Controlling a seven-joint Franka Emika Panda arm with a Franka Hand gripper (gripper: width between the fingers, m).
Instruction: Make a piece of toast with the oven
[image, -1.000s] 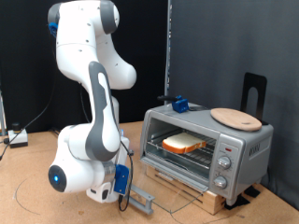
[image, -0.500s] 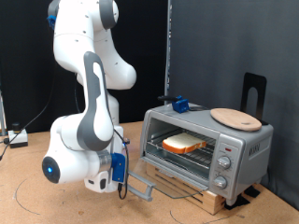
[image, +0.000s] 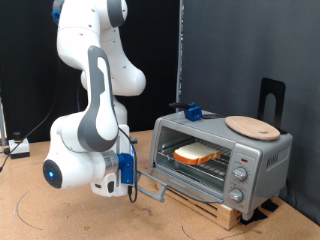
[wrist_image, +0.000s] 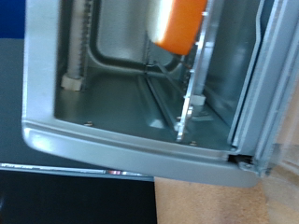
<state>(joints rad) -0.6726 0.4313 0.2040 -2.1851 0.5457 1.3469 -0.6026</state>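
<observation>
Inside, one piece of toast sits in one oven; gripper state unclear.

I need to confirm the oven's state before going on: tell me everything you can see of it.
The oven is a small silver-grey metal toaster oven with two knobs down its front panel. Its drop-down door is partly lowered, the gripper at its edge. The piece of toast lies on the wire rack inside. A round wooden plate rests on top.
</observation>
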